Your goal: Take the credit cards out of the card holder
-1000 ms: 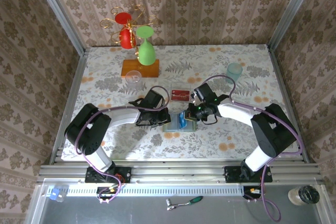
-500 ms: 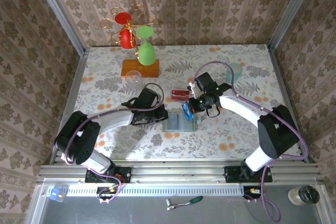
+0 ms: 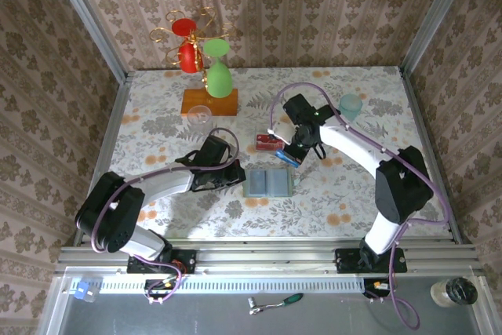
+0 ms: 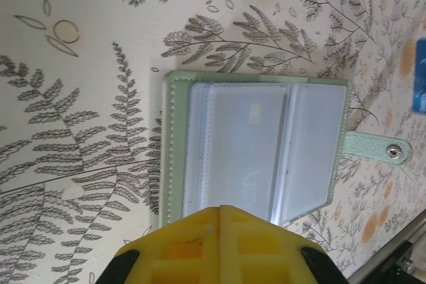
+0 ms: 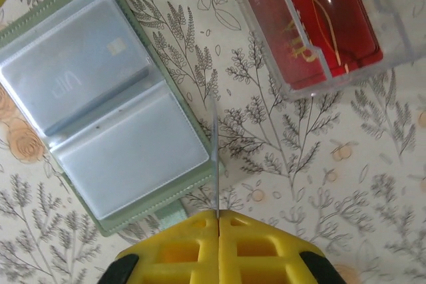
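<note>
Item: pale sage-green bifold card holder, lying open; my left gripper, jaws pressed together, is raised clear of its left edge, while my right gripper is pinching a thin blue plastic credit card edge-on beyond its far side, beside the clear plastic tray of red cards.

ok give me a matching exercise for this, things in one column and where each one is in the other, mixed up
Things
1. blue card
2. red cards
3. card holder
4. teal cup

Places
A. lying open on the table
B. inside the clear tray
C. standing toward the far right of the table
D. pinched in the right gripper

Pairs: 1-D, 2-B, 3-A, 4-C
</note>
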Motion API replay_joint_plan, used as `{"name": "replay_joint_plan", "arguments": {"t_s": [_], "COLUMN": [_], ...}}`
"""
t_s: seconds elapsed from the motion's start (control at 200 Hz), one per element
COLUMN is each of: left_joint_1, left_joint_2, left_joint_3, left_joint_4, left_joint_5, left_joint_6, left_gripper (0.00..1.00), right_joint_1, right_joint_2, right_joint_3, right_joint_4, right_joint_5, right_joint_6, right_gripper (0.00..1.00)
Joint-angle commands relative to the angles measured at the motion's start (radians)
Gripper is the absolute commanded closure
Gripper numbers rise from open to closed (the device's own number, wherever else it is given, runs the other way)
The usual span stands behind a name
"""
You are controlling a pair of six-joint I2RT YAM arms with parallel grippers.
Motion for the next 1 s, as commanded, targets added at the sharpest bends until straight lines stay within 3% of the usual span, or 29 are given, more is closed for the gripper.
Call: {"name": "replay_joint_plan", "arguments": {"t_s": [0.0, 0.685, 0.995], "left_joint_1": [0.01, 0.082, 0.115], "left_joint_2": [-0.003, -0.02, -0.021], "left_joint_3": [-0.008, -0.01, -0.011], "left_joint_4": [0.012, -0.026, -0.061], "left_joint_5": [0.001, 0.017, 0.037], "left_joint_6": [-0.009, 0.012, 0.037], "left_gripper": [1.0, 1.0, 1.0], "right_joint_1": [-0.006, -0.071, -0.078], "right_joint_2": [0.064, 0.477, 0.597], "right_joint_3": [0.098, 0.796, 0.925], "right_joint_4": [-0.105, -0.343, -0.391], "right_joint_5": [0.02, -0.088, -0.104], "right_joint_6": [-0.175, -0.323, -0.346], "right_gripper": [1.0, 1.0, 1.0]}}
